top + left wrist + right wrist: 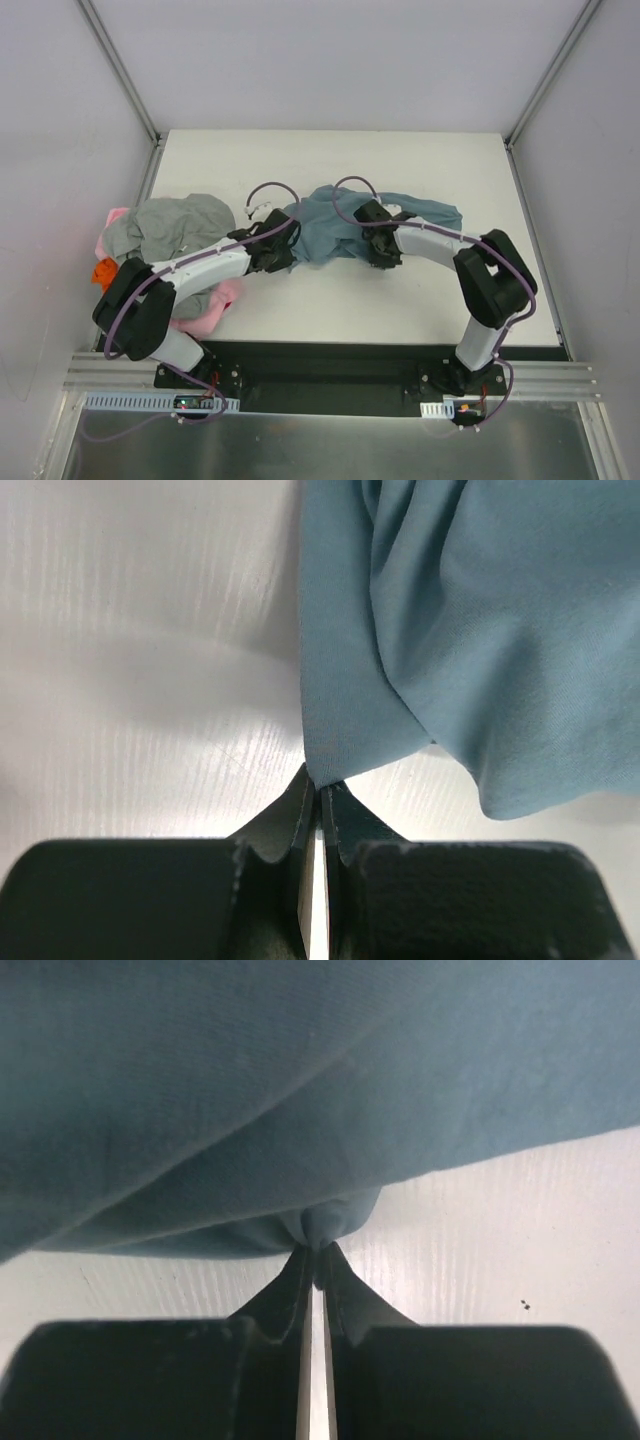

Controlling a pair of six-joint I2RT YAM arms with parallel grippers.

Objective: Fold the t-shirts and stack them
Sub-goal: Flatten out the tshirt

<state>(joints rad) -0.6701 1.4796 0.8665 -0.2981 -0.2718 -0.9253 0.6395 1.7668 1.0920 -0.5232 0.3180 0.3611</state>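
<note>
A slate-blue t-shirt (335,225) lies crumpled across the middle of the white table (330,165). My left gripper (280,255) is shut on its left lower corner; in the left wrist view that gripper (320,785) pinches the cloth's tip, the blue shirt (470,630) hanging above. My right gripper (385,255) is shut on a small fold at the shirt's near edge; in the right wrist view it (318,1252) nips a bunched nub of the blue cloth (250,1090). A grey shirt (170,225), a pink one (215,300) and an orange one (104,272) lie heaped at the left.
The heap of shirts sits at the table's left edge beside the left arm (150,300). White walls (60,150) with metal posts enclose the table on three sides. Bare white tabletop (350,300) lies between the arms, and more behind the blue shirt.
</note>
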